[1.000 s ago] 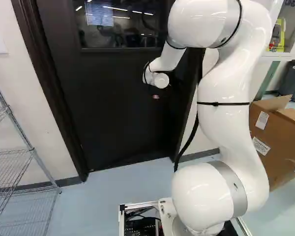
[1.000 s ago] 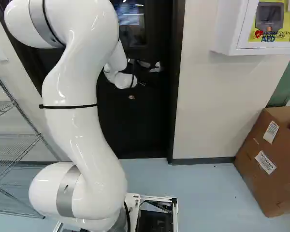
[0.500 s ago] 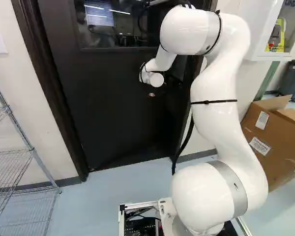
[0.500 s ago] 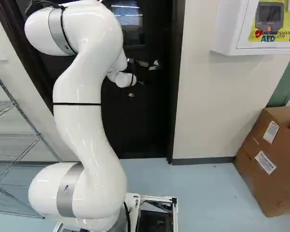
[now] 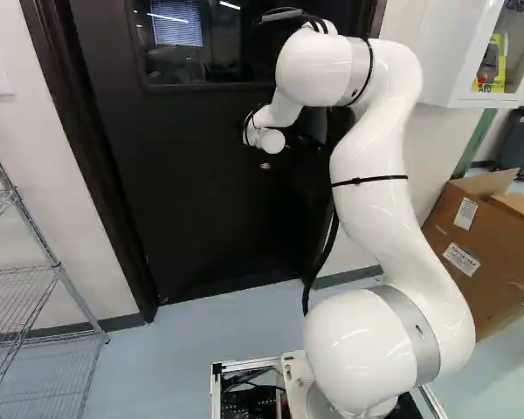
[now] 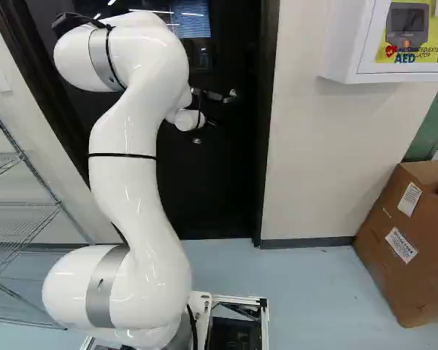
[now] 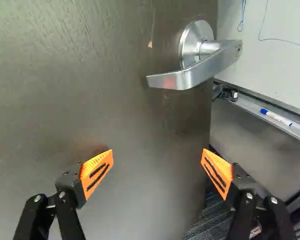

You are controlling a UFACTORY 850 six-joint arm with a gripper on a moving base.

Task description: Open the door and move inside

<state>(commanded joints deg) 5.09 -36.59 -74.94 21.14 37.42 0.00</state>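
Claw (image 6: 213,109) spread wide, facing black door (image 5: 201,192), which is open a bit, w/ metal handle (image 7: 192,76) ahead of claw nr door's edge & whiteboard (image 7: 277,55) past it.

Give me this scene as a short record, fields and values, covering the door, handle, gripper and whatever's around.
door: dark, with a window; point of view close to its face
handle: silver lever, ahead of the gripper
gripper: open, nothing between its fingers
past door's edge: whiteboard, marker on its ledge
left base view, left: wire shelf
right base view, right: cardboard box
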